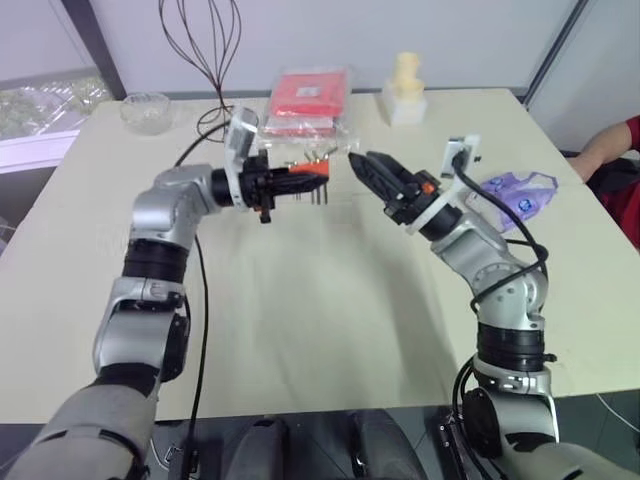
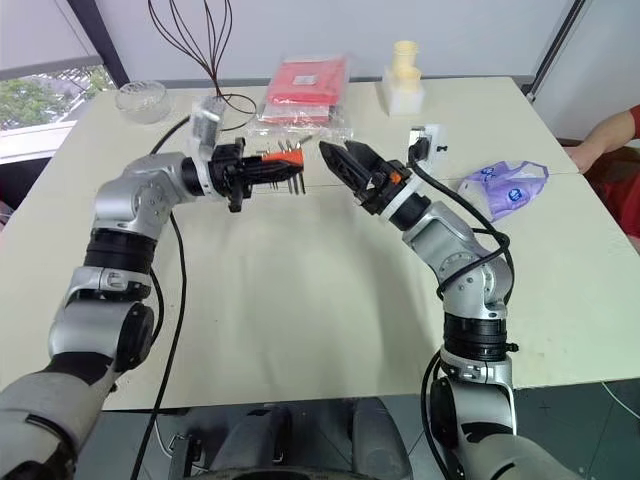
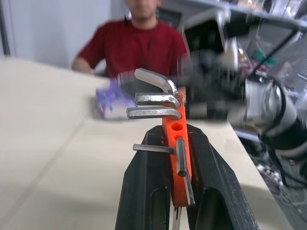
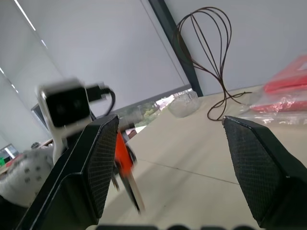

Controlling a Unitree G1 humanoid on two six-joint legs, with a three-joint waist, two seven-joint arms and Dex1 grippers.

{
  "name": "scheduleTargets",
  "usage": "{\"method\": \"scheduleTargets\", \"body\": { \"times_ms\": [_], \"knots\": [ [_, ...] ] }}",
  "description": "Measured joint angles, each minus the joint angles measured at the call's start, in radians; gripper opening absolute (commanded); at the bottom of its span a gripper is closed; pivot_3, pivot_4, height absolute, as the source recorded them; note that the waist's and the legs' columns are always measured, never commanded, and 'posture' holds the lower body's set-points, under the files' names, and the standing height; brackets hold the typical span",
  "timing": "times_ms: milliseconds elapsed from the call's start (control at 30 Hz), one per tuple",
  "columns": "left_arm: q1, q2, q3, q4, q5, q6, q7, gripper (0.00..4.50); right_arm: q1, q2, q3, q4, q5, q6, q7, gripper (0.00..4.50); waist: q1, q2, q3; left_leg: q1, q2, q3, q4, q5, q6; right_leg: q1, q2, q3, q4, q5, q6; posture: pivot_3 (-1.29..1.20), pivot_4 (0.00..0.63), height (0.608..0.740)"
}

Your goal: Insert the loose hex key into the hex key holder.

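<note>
Orange hex key holder [image 3: 175,158] sits clamped in our left pincer [image 1: 300,184] mid-frame; right pincer [image 4: 182,167] gapes empty beside it. Red packet [image 1: 308,98], purple bag [image 1: 520,190] on the worktop [image 1: 330,320] behind.

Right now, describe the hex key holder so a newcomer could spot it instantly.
Start at the cream table and follow the robot's left arm to the left gripper, held above the tabletop. Clamped between its black fingers is the hex key holder, a small orange-red plastic block with bent grey metal keys sticking out. The red packet behind it is far larger, flat and wrapped in clear plastic.
</note>
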Motion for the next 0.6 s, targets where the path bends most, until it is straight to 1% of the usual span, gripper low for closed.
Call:
{"method": "scheduleTargets", "body": {
  "times_ms": [100, 133, 233, 367, 467, 600],
  "knots": [
    [0.043, 0.004, 0.000, -0.055, -0.002, 0.023, 0.022, 0.00, 0.079, -0.041, 0.034, -0.102, 0.035, 0.052, 0.019, 3.57, 0.002, 0.000, 0.000, 0.000, 0.001, 0.000, 0.000, 0.000, 0.000, 0.000, -0.001, 0.000, 0.000, 0.000, 0.000, 0.00, 0.150, 0.740],
    [0.074, 0.010, 0.002, -0.088, -0.004, 0.037, 0.035, 0.00, 0.117, -0.071, 0.056, -0.139, 0.035, 0.066, 0.031, 3.57, 0.002, 0.000, 0.000, 0.000, 0.001, 0.000, 0.000, 0.000, 0.001, 0.001, -0.001, 0.000, -0.001, 0.000, 0.000, 0.00, 0.150, 0.740],
    [0.168, 0.015, 0.003, -0.136, -0.012, 0.097, 0.080, 0.00, 0.184, -0.115, 0.081, -0.184, 0.023, 0.078, 0.042, 3.57, 0.001, 0.000, 0.000, 0.000, 0.001, 0.000, 0.001, -0.001, 0.002, 0.001, 0.000, 0.000, 0.000, 0.000, 0.000, 0.00, 0.150, 0.740],
    [0.253, -0.001, 0.014, -0.176, -0.077, 0.289, 0.171, 0.00, 0.195, -0.117, 0.085, -0.190, 0.002, 0.069, 0.029, 3.57, 0.001, 0.000, 0.000, 0.000, 0.001, -0.001, 0.002, -0.004, 0.007, 0.001, 0.000, 0.000, 0.001, 0.000, 0.000, 0.00, 0.150, 0.740],
    [0.274, -0.027, 0.020, -0.162, -0.101, 0.406, 0.252, 0.00, 0.196, -0.109, 0.103, -0.189, -0.021, 0.052, 0.021, 3.57, 0.003, 0.000, 0.000, 0.000, 0.000, -0.001, 0.002, -0.004, 0.007, 0.002, 0.000, 0.000, 0.001, 0.000, 0.000, 0.00, 0.150, 0.740],
    [0.287, -0.051, 0.022, -0.125, -0.105, 0.485, 0.351, 0.00, 0.195, -0.088, 0.120, -0.184, -0.045, 0.038, 0.020, 3.57, 0.003, 0.000, 0.000, 0.001, 0.000, -0.001, 0.002, -0.004, 0.007, 0.002, 0.000, 0.000, 0.000, 0.000, 0.000, 0.00, 0.150, 0.740]
  ]
}}
